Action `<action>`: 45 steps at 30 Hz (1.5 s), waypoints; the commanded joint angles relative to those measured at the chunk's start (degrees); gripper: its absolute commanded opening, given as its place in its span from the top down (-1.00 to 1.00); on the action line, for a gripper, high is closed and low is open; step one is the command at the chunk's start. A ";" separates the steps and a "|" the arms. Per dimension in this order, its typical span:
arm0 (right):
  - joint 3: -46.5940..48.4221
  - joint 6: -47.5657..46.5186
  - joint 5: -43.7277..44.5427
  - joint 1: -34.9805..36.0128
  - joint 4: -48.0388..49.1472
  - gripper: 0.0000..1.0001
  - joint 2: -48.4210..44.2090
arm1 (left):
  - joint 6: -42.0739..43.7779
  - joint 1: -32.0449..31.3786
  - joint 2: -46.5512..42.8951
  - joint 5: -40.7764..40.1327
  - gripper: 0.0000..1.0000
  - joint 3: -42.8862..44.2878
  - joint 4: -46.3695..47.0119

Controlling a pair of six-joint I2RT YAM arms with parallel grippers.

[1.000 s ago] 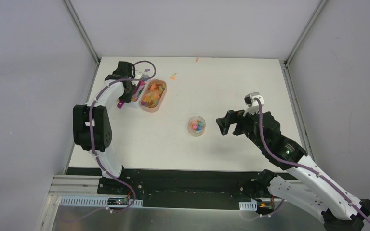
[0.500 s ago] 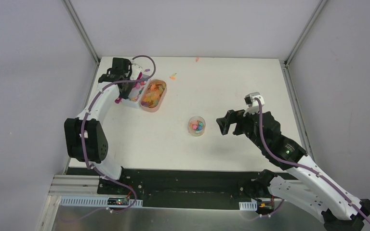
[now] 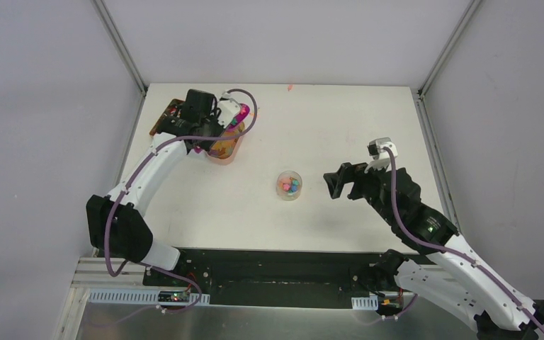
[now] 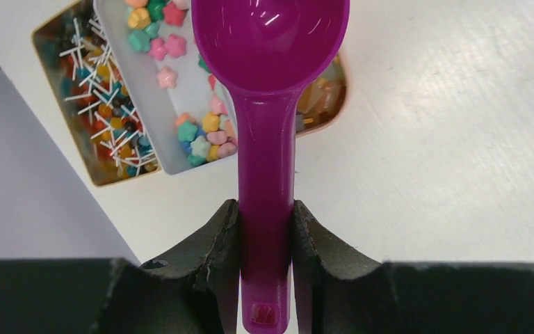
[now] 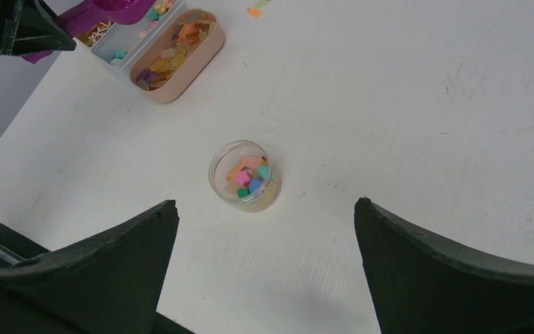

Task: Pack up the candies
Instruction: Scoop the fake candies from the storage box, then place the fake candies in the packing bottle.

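My left hand: the left gripper [image 4: 265, 229] was clamped on the flat handle of the scoop [image 4: 270, 76], which was glossy magenta plastic with a round bowl.
My right hand: the right gripper [image 5: 265, 205] stood wide apart with nothing in it, near the jar [image 5: 245, 175].
Candies: the candies [image 4: 198, 136] were small pastel stars in a pale rectangular tray [image 4: 122, 52]; amber pieces filled a peach oval tray [image 5: 181, 69], and a mixed few sat in the clear round jar.
Third tray: a brown tray [image 4: 45, 52] of thin white sticks.
Surface: a white matte table [image 5: 424, 104], faintly scuffed.
Room: plain grey walls [image 3: 42, 106].
Writing: a moulded mark on the handle end was unreadable.
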 commanded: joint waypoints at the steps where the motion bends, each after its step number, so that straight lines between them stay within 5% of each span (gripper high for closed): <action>1: 0.92 -1.43 2.47 0.19 -0.86 -0.99 -1.54 | 0.79 -3.66 -3.96 2.92 1.00 -0.23 -1.71; 21: 1.33 -4.21 7.12 0.19 -2.82 -1.00 -3.05 | 0.47 -28.81 -2.13 -10.85 1.00 2.20 -20.73; 45: 0.46 -5.25 8.85 0.31 -3.85 -1.00 -4.28 | -5.98 -44.32 16.15 -30.71 1.00 17.48 -39.95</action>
